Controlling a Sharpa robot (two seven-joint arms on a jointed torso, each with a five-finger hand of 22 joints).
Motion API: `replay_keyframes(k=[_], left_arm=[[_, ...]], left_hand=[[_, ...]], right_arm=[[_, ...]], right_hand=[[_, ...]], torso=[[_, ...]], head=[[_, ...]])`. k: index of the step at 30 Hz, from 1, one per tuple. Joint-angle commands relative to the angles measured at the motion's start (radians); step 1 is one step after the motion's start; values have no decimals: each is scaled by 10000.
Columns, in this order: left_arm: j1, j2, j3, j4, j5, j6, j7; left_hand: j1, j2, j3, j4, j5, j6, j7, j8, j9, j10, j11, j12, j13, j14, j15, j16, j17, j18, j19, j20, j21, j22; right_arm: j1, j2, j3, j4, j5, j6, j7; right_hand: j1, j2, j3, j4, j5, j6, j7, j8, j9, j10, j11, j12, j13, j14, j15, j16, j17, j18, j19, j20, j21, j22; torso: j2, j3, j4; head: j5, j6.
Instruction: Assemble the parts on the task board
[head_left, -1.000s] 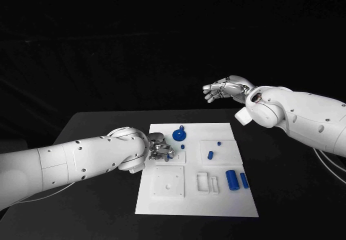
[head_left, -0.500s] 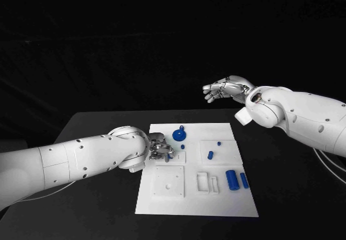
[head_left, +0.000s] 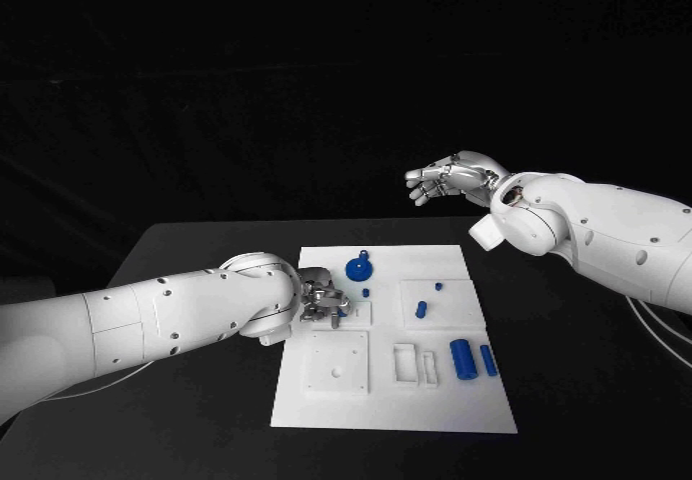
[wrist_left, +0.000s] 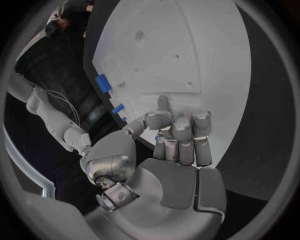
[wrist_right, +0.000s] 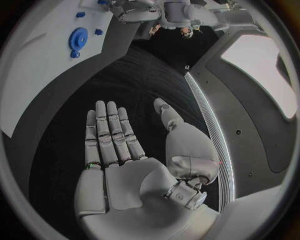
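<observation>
- left hand (head_left: 320, 303) low over the board's left part, fingers (wrist_left: 181, 131) curled in tight; whether they pinch anything, can't tell
- right hand (head_left: 450, 177) raised, palm flat, fingers (wrist_right: 111, 131) straight, nothing held

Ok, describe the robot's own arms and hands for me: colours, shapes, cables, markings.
Both arms are glossy white, with rounded, bulging shells dotted with small dark screw holes. The left hand and right hand are silver metal with segmented fingers and smooth pale palm plates. A thin white cable trails beside each arm.
</observation>
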Motion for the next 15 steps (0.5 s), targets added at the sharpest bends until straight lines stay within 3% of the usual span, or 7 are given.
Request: replay_keyframes(k=[1, 10, 12, 15], left_arm=[[-66, 98, -61, -55, 106, 697, -200], [-21, 158, -41, -301, 222, 790, -257], [-18, 161, -39, -338, 231, 783, -278], [-13, 155, -38, -383, 231, 730, -307]], left_hand=[[120, 9, 33, 17, 73, 635, -723, -47, 6, -668, -562, 47, -21, 688, -749, 70, -21, 83, 46, -1299, -1, 16], [98, 21, 23, 28, -10, 602, -714, -53, -3, -683, -554, 58, -51, 670, -745, 66, -43, 81, 35, -1293, 3, 26], [73, -21, 2, 68, -338, 562, -708, -57, -9, -699, -537, 55, -101, 647, -735, 50, -78, 82, 20, -1290, -3, 31], [-69, -383, -102, 381, -1808, 505, -705, -65, -19, -714, -524, 47, -201, 623, -716, 35, -139, 94, -7, -1289, -39, 25]], right_arm=[[-4, 20, 2, 3, 42, 132, 48], [-5, 21, -1, -6, 42, 158, 33], [-6, 26, -2, -16, 42, 163, 29], [-9, 22, -5, -16, 42, 163, 26]], right_hand=[[-53, 47, 6, 46, 59, -86, 14, 46, -16, 79, -18, -68, -14, -84, -12, -62, 14, -80, -91, -12, -37, 18], [-50, 49, 10, 49, 64, -87, 14, 48, -20, 79, -17, -70, -22, -88, -10, -64, 17, -79, -99, -10, -39, 23], [-49, 49, 11, 49, 65, -87, 15, 48, -21, 80, -17, -70, -23, -89, -10, -64, 17, -79, -101, -10, -39, 23], [-48, 41, 10, 47, 64, -89, 15, 48, -23, 79, -17, -71, -27, -92, -9, -65, 19, -79, -106, -8, -41, 25]], torso=[[4, 5, -10], [-2, -1, 1], [-4, 1, 6], [-10, -1, 14]], head=[[-25, 3], [-58, -33], [-61, -12], [-69, -24]])
